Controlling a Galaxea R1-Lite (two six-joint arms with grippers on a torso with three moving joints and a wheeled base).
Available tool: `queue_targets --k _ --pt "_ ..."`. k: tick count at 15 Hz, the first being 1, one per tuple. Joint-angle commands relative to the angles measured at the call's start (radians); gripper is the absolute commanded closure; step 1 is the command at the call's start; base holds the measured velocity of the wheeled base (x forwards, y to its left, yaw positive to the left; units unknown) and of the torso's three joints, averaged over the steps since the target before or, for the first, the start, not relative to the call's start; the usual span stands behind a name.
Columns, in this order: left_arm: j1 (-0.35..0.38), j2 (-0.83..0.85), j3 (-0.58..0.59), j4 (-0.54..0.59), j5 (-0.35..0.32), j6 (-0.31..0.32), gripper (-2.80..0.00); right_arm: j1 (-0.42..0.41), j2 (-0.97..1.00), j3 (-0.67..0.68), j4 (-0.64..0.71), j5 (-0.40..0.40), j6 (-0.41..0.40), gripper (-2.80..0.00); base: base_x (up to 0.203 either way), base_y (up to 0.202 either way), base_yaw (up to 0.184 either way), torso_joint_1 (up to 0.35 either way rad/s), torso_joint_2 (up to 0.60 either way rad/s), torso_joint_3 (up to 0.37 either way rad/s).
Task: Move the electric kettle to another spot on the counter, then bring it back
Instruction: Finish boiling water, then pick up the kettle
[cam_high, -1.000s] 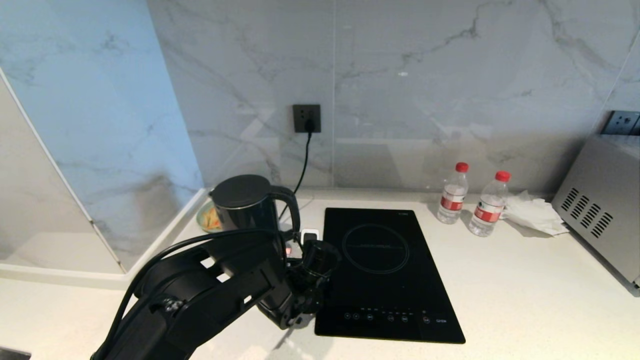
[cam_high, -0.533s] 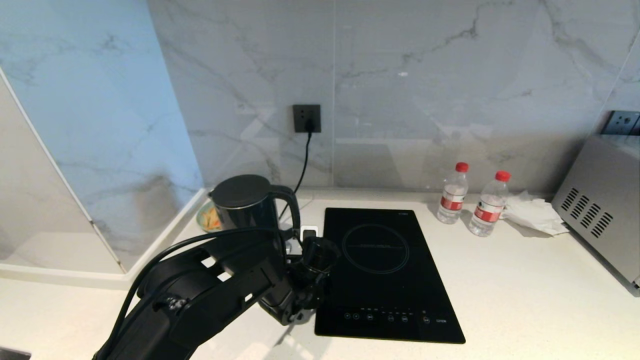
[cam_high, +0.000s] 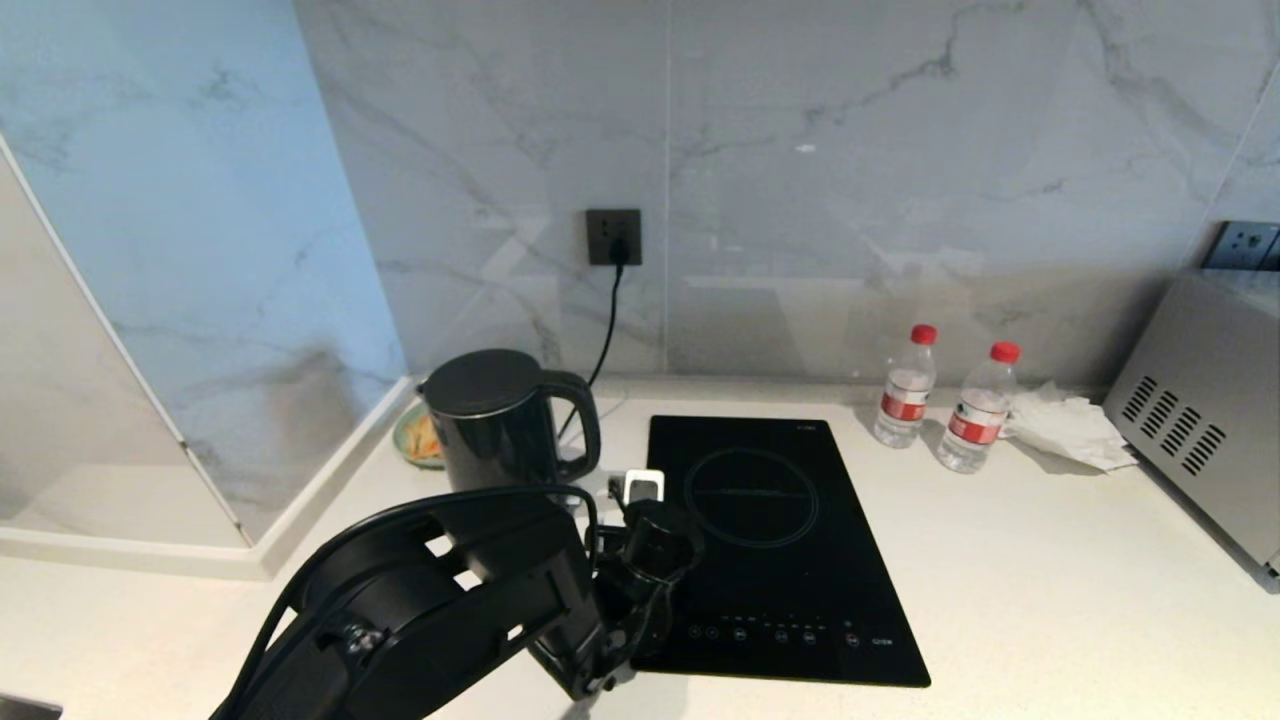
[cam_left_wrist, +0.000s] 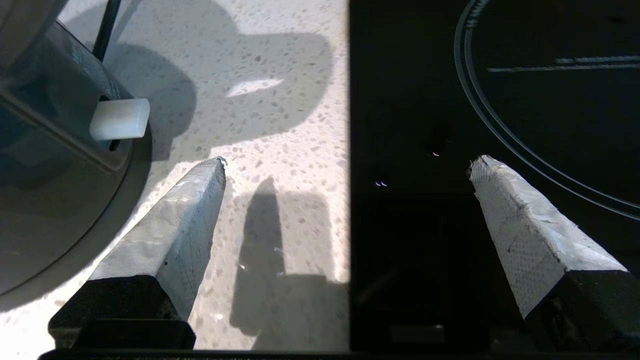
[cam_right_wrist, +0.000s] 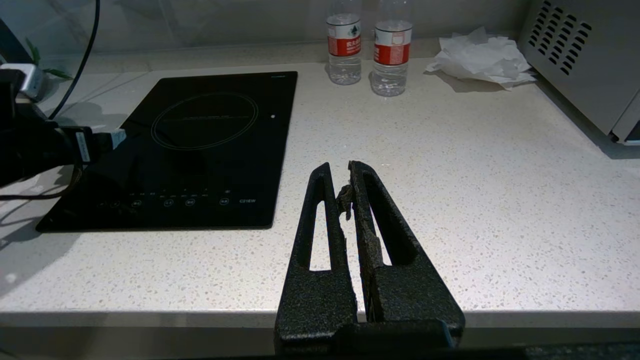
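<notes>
Left claw (cam_left_wrist: 345, 167) hangs spread wide and empty over the table (cam_high: 1000, 560) at the hob's (cam_high: 780, 540) edge, beside the electric kettle (cam_high: 500, 420), apparently not touching. Right claw (cam_right_wrist: 348, 172) rests pressed together.

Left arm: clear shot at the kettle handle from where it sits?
Probably yes. The left gripper has its jaws wide open and empty, low over the counter at the hob edge, right beside the kettle. Nothing lies between it and the handle, which faces the hob.
</notes>
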Motion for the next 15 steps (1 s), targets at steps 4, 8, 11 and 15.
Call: queue_targets --k 4,8,11,15 --pt "-0.052 -0.085 0.234 -0.351 0.008 0.087 -2.8 0.0 0.0 0.0 -0.001 0.0 0.0 0.0 0.0 0.0 0.0 0.0 0.0 0.0" --pt "-0.014 -0.179 0.222 -0.358 0.051 0.115 -2.8 0.0 0.0 0.0 -0.001 0.0 0.0 0.0 0.0 0.0 0.0 0.0 0.0 0.0" --pt "0.021 -0.22 0.135 -0.25 0.053 0.116 -2.8 0.0 0.0 0.0 -0.001 0.0 0.0 0.0 0.0 0.0 0.0 0.0 0.0 0.0" --pt "0.064 -0.208 0.018 -0.144 0.061 0.117 -2.8 0.0 0.0 0.0 -0.001 0.0 0.0 0.0 0.0 0.0 0.0 0.0 0.0 0.0"
